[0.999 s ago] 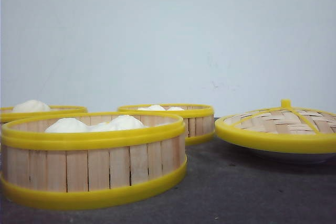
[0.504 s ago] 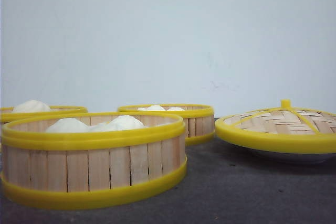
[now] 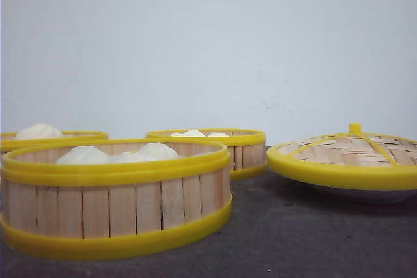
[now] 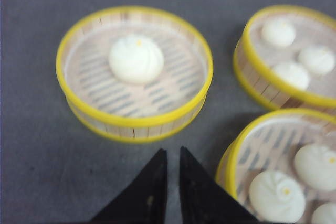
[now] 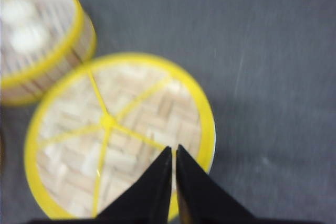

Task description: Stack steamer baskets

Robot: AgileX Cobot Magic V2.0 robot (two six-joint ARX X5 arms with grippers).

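Three steamer baskets of pale slats with yellow rims stand on the dark table, all holding white buns. In the front view one basket (image 3: pixel 124 209) is near left, one (image 3: pixel 78 136) far left, one (image 3: pixel 244 154) behind the middle. In the left wrist view, my left gripper (image 4: pixel 173 153) hangs shut and empty over bare table just short of the one-bun basket (image 4: pixel 173 85), with two more baskets (image 4: pixel 257 85) (image 4: pixel 268 145) to one side. My right gripper (image 5: pixel 174 150) hangs shut above the woven lid (image 5: pixel 118 135), with a basket (image 5: pixel 84 38) beyond it. Neither gripper shows in the front view.
The domed woven lid (image 3: pixel 345 157), with yellow rim and knob, rests on a white plate (image 3: pixel 365 193) at the right of the table. A pale wall stands behind the table. Dark table surface lies between the near basket and the lid.
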